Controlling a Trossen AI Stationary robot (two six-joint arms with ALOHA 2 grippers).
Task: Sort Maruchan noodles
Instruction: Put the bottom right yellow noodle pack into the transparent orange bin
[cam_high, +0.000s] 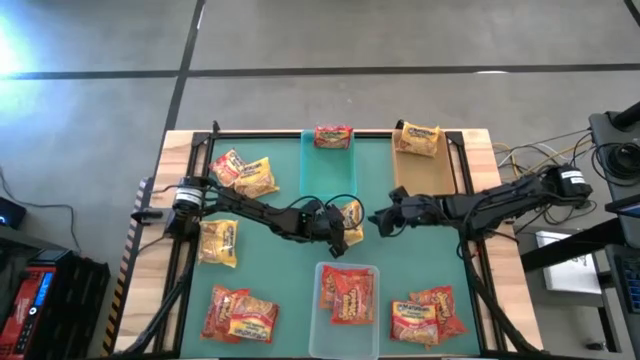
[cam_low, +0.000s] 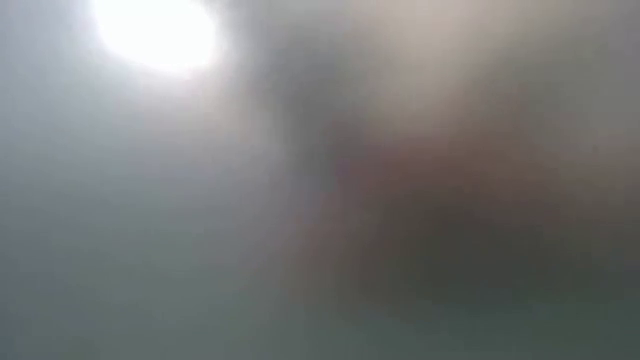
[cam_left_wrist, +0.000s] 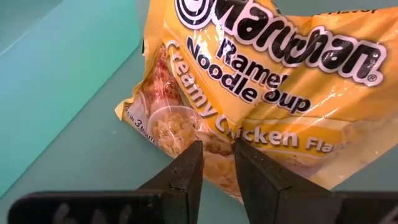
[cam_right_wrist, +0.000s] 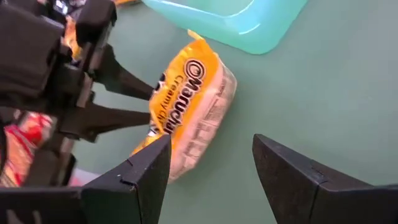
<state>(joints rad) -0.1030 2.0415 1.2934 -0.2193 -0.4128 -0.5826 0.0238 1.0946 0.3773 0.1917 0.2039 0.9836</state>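
A yellow Maruchan packet (cam_high: 351, 213) (cam_left_wrist: 261, 81) (cam_right_wrist: 193, 106) sits at the middle of the teal mat, just in front of the teal bin (cam_high: 328, 175). My left gripper (cam_high: 340, 228) (cam_left_wrist: 217, 152) has reached in from the table's left and is shut on it. My right gripper (cam_high: 376, 220) (cam_right_wrist: 211, 143) is open just to the right of the packet, touching nothing. Other packets lie loose at the far left (cam_high: 243, 175), left (cam_high: 218, 242), near left (cam_high: 240, 315) and near right (cam_high: 425, 315). The low view shows only blur. My left gripper pinches the yellow packet between its two fingers (cam_left_wrist: 186, 177) at the edge below the "Creamy Chicken" print (cam_left_wrist: 219, 163). It comes in low from the table's left. The packet stands tilted up on its side, and its lower edge (cam_right_wrist: 180, 167) seems to rest on the mat.
The teal bin holds a red packet (cam_high: 333, 136) at its far end. The tan bin (cam_high: 420, 180) holds a yellow packet (cam_high: 418, 138). The clear bin (cam_high: 347, 335) at the near edge holds red packets. Cables and gear lie off the table's right side.
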